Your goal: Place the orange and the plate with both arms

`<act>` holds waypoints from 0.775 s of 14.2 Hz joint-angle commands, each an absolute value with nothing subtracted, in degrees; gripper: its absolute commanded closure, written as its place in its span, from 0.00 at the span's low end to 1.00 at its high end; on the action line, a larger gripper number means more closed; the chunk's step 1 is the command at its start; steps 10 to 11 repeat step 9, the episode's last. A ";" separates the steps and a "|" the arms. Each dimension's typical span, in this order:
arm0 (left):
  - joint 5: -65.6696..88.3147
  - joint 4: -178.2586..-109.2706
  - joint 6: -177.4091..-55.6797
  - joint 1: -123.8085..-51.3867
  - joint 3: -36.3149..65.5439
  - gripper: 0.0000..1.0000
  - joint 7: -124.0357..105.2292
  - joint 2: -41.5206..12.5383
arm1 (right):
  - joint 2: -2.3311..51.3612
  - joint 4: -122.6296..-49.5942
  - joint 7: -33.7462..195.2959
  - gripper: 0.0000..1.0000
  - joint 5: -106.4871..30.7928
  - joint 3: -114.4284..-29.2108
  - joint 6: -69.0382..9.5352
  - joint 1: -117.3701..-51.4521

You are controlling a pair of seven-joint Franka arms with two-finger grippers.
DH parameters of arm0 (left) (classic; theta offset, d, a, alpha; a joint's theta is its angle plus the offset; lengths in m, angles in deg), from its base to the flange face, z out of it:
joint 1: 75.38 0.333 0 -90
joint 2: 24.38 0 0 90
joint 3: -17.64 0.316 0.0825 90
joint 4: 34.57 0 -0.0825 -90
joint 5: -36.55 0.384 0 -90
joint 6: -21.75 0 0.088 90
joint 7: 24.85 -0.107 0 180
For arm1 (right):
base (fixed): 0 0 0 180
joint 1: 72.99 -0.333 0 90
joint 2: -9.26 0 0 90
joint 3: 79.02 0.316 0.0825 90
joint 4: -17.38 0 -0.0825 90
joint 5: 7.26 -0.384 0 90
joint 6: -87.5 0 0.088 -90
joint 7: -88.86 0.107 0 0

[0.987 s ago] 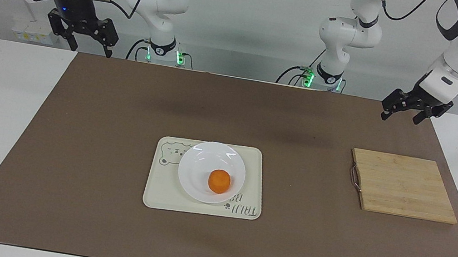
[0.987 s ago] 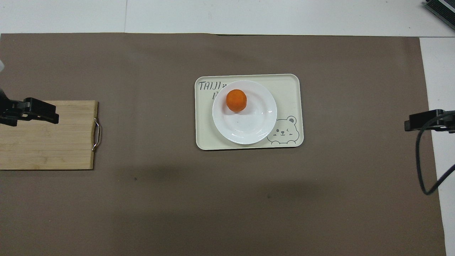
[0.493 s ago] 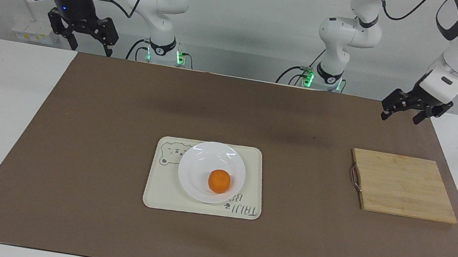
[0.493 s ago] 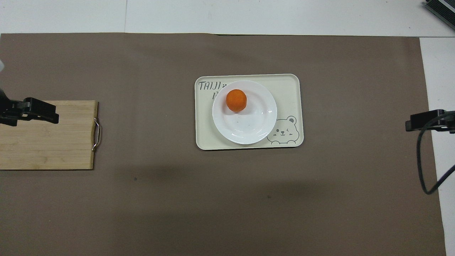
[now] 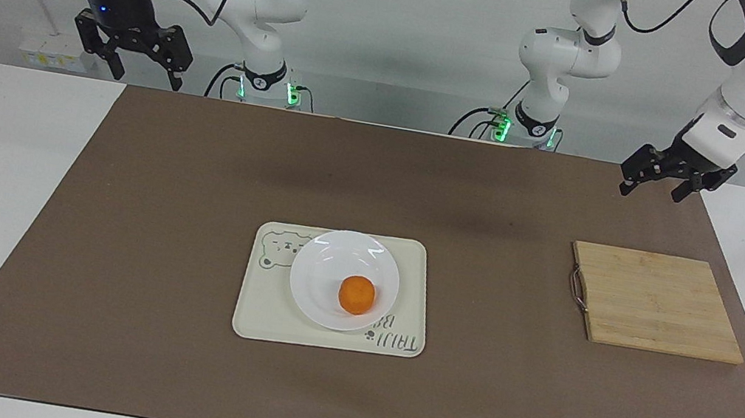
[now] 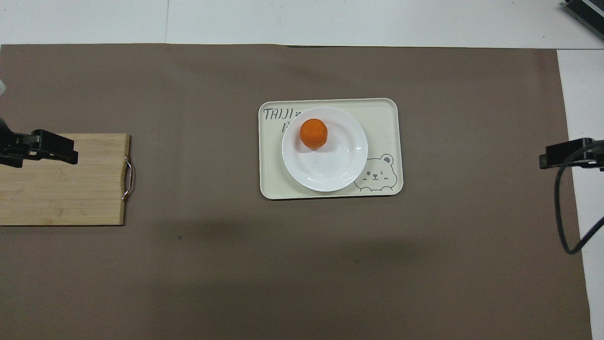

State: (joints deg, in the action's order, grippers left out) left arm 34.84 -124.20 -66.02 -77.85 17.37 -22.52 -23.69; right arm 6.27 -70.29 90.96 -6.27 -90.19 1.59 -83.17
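The orange (image 5: 356, 294) (image 6: 314, 133) rests in the white plate (image 5: 321, 276) (image 6: 330, 170), on the part of it farther from the robots. The plate sits on a cream tray (image 5: 259, 311) (image 6: 384, 123) with a bear drawing, in the middle of the brown mat. My left gripper (image 5: 651, 189) hangs open and empty in the air over the cutting board at the left arm's end. My right gripper (image 5: 147, 79) hangs open and empty, high over the mat at the right arm's end. Both are well away from the plate.
A wooden cutting board (image 5: 657, 302) (image 6: 61, 189) with a metal handle lies on the mat toward the left arm's end of the table. A brown mat (image 5: 170, 356) covers most of the white table. A black cable (image 6: 564, 222) loops down from the right arm.
The right gripper has barely moved. The left gripper, plate and orange have not visibly moved.
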 commanded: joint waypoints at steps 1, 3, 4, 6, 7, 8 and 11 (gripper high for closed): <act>35.40 -124.65 -66.32 -77.75 17.38 0.00 -23.09 -24.20 | 6.10 -70.78 89.65 0.00 -6.12 -90.09 0.75 -83.09; 35.40 -124.65 -66.32 -77.75 17.38 0.00 -23.09 -24.20 | 6.62 -70.25 89.57 0.00 -5.16 -90.18 0.75 -83.01; 35.40 -124.65 -66.32 -77.75 17.38 0.00 -23.09 -24.20 | 6.71 -70.25 89.56 0.00 -5.15 -90.18 0.83 -82.92; 35.40 -124.65 -66.32 -77.75 17.38 0.00 -23.09 -24.20 | 6.36 -70.25 89.56 0.00 -6.11 -90.10 1.62 -82.92; 35.40 -124.65 -66.32 -77.67 17.38 0.00 -23.09 -24.20 | 6.27 -70.34 89.56 0.00 -6.20 -90.01 2.23 -82.92; 35.40 -124.65 -66.32 -77.67 17.38 0.00 -23.09 -24.20 | 6.19 -70.34 89.65 0.00 -6.12 -90.01 2.24 -83.09; 35.40 -124.65 -66.32 -77.75 17.38 0.00 -23.09 -24.20 | 6.10 -70.51 89.65 0.00 -6.12 -90.01 2.24 -83.18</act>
